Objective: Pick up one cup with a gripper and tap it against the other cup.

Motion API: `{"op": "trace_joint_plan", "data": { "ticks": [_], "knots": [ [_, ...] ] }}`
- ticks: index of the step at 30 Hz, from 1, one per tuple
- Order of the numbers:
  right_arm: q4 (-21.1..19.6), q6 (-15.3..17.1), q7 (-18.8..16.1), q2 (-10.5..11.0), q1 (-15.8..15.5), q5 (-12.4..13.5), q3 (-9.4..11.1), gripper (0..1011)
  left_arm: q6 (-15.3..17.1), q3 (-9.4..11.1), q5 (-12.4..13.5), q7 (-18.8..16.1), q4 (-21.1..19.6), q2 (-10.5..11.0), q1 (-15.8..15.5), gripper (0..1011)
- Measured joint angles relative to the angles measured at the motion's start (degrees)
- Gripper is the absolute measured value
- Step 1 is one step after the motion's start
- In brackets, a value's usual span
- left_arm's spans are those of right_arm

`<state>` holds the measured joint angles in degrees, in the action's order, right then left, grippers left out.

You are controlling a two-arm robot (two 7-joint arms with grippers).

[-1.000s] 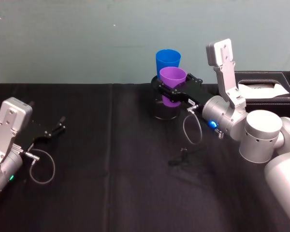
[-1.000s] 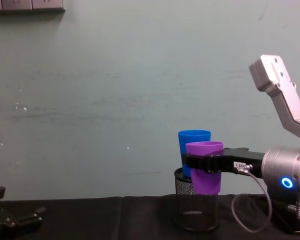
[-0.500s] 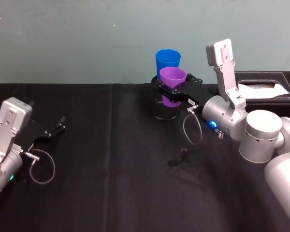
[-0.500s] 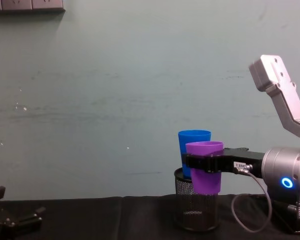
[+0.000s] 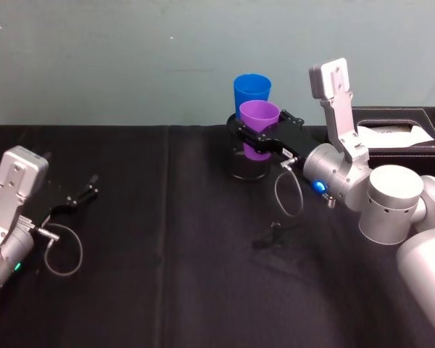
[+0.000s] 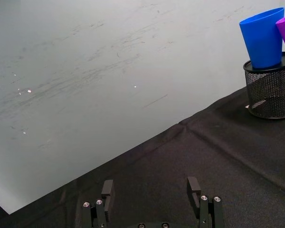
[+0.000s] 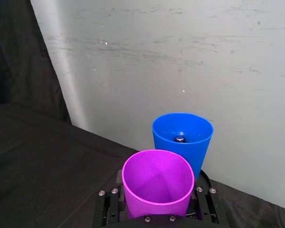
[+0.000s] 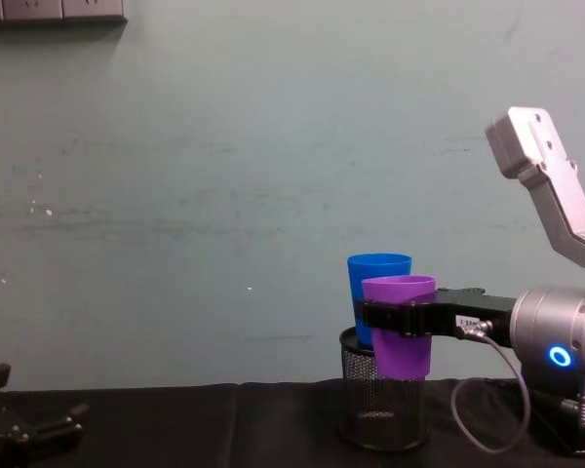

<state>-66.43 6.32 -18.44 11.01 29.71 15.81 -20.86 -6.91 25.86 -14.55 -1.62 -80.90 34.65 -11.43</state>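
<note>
Pale green wall behind black-clothed surface (image 5: 203, 290), right gripper (image 5: 261, 138) clamped on purple cup (image 5: 259, 116), held off the surface close to black mesh holder (image 8: 380, 409), just before blue cup (image 5: 251, 90) standing in that holder, contact unclear, left gripper (image 6: 152, 190) idle far left, fingers spread.

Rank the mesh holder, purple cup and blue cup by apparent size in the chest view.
1. Black mesh holder.
2. Purple cup, in the right gripper, nearer the camera.
3. Blue cup, partly hidden behind it; nearness may explain the cups' difference.
</note>
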Motion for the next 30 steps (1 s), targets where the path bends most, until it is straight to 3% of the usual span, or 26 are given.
{"op": "trace_joint_plan", "data": {
  "ticks": [30],
  "knots": [
    [0.0, 0.0, 0.0, 0.0, 0.0, 0.0, 0.0, 726, 0.0, 0.0, 0.0, 0.0, 0.0, 0.0, 0.0, 1000]
  ]
}}
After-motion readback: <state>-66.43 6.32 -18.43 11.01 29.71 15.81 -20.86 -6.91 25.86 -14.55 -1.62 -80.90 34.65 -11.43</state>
